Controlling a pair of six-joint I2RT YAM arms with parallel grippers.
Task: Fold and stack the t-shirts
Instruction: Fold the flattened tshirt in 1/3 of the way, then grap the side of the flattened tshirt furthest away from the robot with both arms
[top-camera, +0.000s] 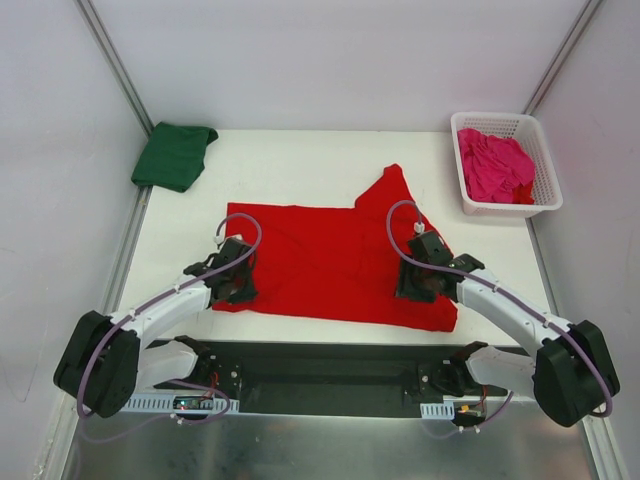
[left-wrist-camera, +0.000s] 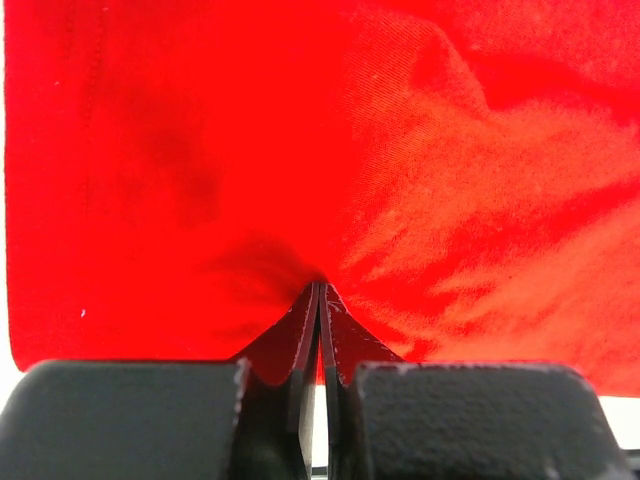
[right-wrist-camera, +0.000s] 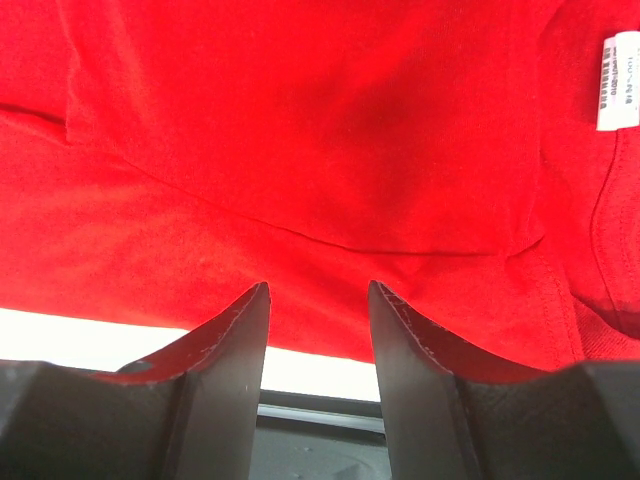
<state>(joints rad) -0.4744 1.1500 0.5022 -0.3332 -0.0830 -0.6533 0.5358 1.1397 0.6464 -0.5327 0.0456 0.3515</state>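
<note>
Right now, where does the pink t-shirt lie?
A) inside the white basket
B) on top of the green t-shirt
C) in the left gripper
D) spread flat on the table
A: the pink t-shirt lies crumpled inside the white basket at the far right, well apart from the green t-shirt at the far left.

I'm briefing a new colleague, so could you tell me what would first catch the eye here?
A bright red cotton t-shirt lies spread across the middle of the table; the left tool is shut on its near left edge, the right tool open at its near right edge. A folded dark green t-shirt sits at the far left corner, and a crumpled magenta pink t-shirt lies in the white plastic lattice basket at far right.
</note>
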